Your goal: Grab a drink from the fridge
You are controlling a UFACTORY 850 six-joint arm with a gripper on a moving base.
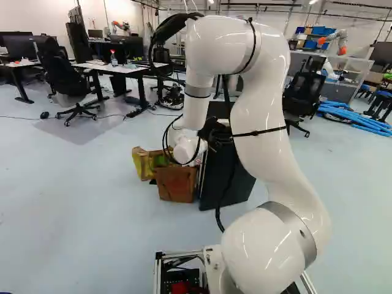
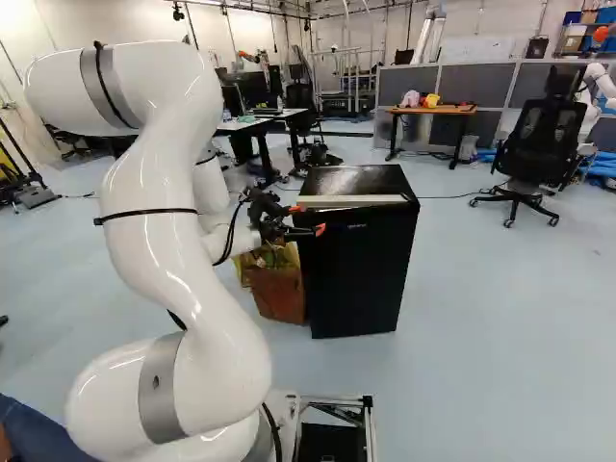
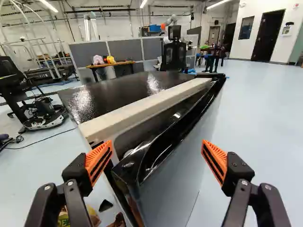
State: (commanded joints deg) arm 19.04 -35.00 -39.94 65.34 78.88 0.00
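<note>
In the right base view my gripper (image 2: 309,219) is at the upper side edge of the black fridge (image 2: 358,274). The arm partly covers the fridge (image 1: 228,184) in the left base view. In the wrist view the gripper (image 3: 157,153) stands open, the near corner of the fridge door (image 3: 175,170) showing between its orange-padded fingers, with neither visibly gripping it. A pale strip (image 3: 147,105) runs along the front of the fridge's dark top, with a dark recess beside it. Whether the door is ajar, I cannot tell. The fridge's inside is hidden; no drink is visible.
A brown box (image 1: 176,184) and a yellow bag (image 1: 143,162) stand on the floor against the fridge's side. Farther off are office chairs (image 2: 544,144), desks (image 1: 116,68), grey partitions (image 2: 481,87) and another robot (image 2: 599,87). A cable crosses the floor behind the fridge.
</note>
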